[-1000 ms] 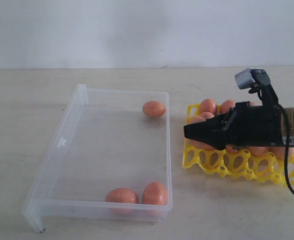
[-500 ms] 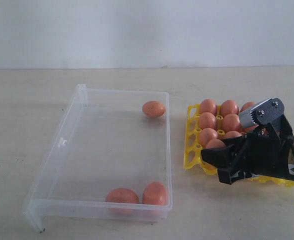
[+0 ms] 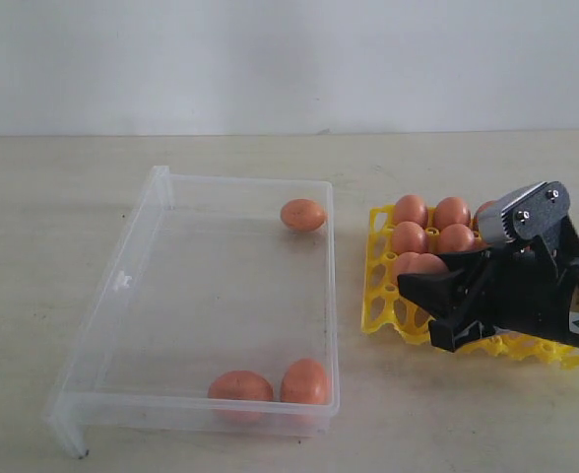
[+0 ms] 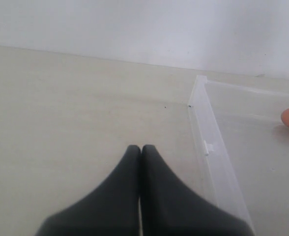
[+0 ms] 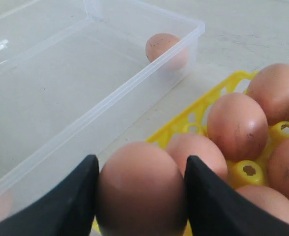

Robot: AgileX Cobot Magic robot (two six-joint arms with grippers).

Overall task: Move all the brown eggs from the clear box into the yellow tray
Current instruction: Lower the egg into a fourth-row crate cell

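Broadly, a pale beige table [image 3: 63, 197] fills the scene, with a plain white wall [image 3: 289, 59] behind it.

The clear box [image 3: 221, 296] lies on the left half of the table. It is a wide, shallow rectangle of colourless plastic with low walls and a flat rim, and the tabletop shows through its floor.

Just beside the box's right wall, with a narrow strip of table between them, lies the yellow tray [image 3: 380, 313]. It is a bright yellow lattice of round cups with a scalloped edge. Its front row, where it shows, is open, and the black arm covers its right part.

The right gripper [image 5: 140, 162] hangs over the tray's near left corner. Its two black fingers [image 5: 211, 206] are spread wide and pressed against the sides of one egg [image 5: 140, 196], which sits clamped between them. The left gripper [image 4: 138, 147] is over bare table outside the box's left wall, its fingers pressed together with nothing between them.

The brown eggs [image 3: 411, 209] are smooth, matte, orange-brown ovals with faint dark speckles. Several fill the tray's rear cups, though the arm hides too many to count. Three lie in the box: one [image 3: 302, 214] in the far right corner, and two side by side with a small gap between them, against the front wall near the right corner.
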